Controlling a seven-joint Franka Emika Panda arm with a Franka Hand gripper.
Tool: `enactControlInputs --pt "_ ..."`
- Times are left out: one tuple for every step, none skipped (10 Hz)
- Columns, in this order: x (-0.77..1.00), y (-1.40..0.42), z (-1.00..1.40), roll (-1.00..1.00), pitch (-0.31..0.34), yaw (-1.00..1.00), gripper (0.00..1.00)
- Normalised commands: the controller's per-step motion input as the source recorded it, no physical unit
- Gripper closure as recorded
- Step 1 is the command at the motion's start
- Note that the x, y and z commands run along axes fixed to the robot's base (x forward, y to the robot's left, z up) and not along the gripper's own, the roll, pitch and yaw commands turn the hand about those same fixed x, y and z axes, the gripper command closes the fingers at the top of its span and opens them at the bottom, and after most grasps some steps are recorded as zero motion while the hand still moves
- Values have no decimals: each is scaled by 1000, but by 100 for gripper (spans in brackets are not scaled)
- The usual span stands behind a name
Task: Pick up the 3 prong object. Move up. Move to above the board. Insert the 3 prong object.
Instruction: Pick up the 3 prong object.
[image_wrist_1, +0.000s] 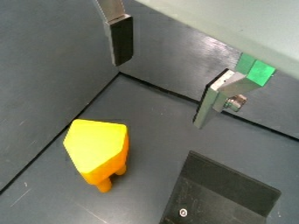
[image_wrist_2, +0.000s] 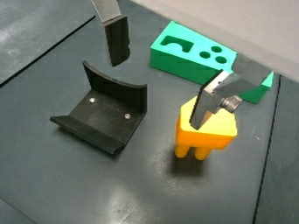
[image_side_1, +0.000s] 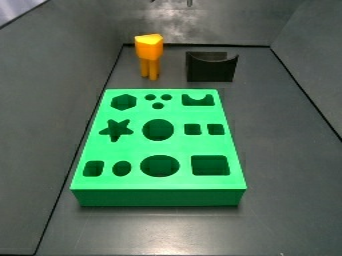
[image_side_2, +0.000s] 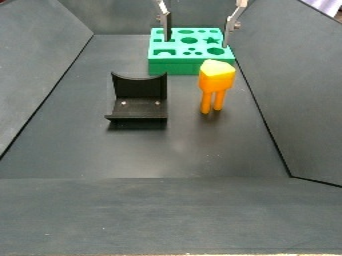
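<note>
**Q:** Where is the 3 prong object sitting at this moment?

**A:** The 3 prong object (image_side_2: 214, 86) is standing upright on its legs on the dark floor, yellowish-orange head on top, legs touching the floor. In a wrist view (image_wrist_2: 205, 136) it is showing directly below one of my fingers (image_wrist_2: 214, 98), not touching either plate.

**Q:** And your gripper?

**A:** My gripper (image_wrist_2: 163, 70) is hovering above the piece with its jaws spread wide and nothing between them. In a wrist view (image_wrist_1: 170, 74) the orange piece (image_wrist_1: 98, 151) is lying off to one side of the gap between my fingers (image_wrist_1: 121, 40). In a side view only my fingertips (image_side_2: 162, 17) are poking in at the upper edge, well above the piece.

**Q:** What is lying around it?

**A:** The fixture (image_side_2: 136, 98) is standing just beside the piece, apart from it; a side view (image_side_1: 210, 66) is showing the two side by side at the far end. The board (image_side_1: 160, 148) is lying flat on the floor, near the piece but apart, its cut-out holes facing up; a side view (image_side_2: 191, 50) is showing it beyond the piece, beneath my fingertips.
</note>
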Motion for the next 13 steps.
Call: enactControlInputs --pt "-20 -34 -223 0 0 866 0" --pt "0 -9 -257 0 0 1000 0" --pt "0 0 -263 0 0 1000 0" --pt "0 -3 -263 0 0 1000 0" --pt "-26 -40 -280 0 0 1000 0" --pt "-123 -203 -271 4 0 940 0" --pt "-254 -329 -226 26 -3 806 0" --pt "-366 -371 -169 47 -27 760 0" --pt "-417 -371 -166 73 -70 751 0" --pt "-340 -229 -197 114 -84 577 0" --pt "-329 -91 -251 120 -50 417 0" --pt "-291 -34 -300 76 -43 283 0" --pt "-174 -3 -343 51 -43 180 0"
